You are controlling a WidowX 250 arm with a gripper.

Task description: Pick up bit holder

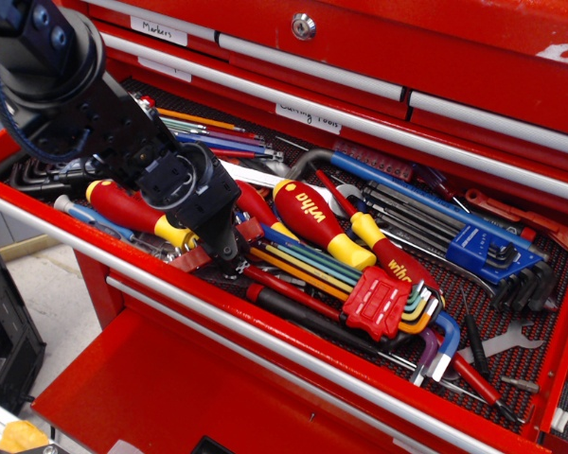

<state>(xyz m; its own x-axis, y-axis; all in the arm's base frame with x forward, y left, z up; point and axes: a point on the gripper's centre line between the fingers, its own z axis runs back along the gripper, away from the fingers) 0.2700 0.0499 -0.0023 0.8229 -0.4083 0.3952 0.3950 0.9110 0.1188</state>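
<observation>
Reaching down into the open tool drawer, the black arm is putting its end effector low among the tools near the drawer's front rail. The bit holder, a flat bright-red strip, is lying tilted at the front left of the drawer, right at the fingertips and partly hidden under the arm's wrist. The fingers are pointing down at the strip's middle, but the wrist is blocking the view, so I cannot tell whether they are apart, together or clamped on it. A red and yellow screwdriver is lying just behind the strip, its yellow collar touching the arm's housing. To the right, a larger red and yellow screwdriver marked wiha is resting behind a fan of multicoloured hex keys held in a chunky red block. Farther back, a darker translucent-red strip is sitting beside a long blue hex-key set. A dark hex-key set is lying at the far left.
</observation>
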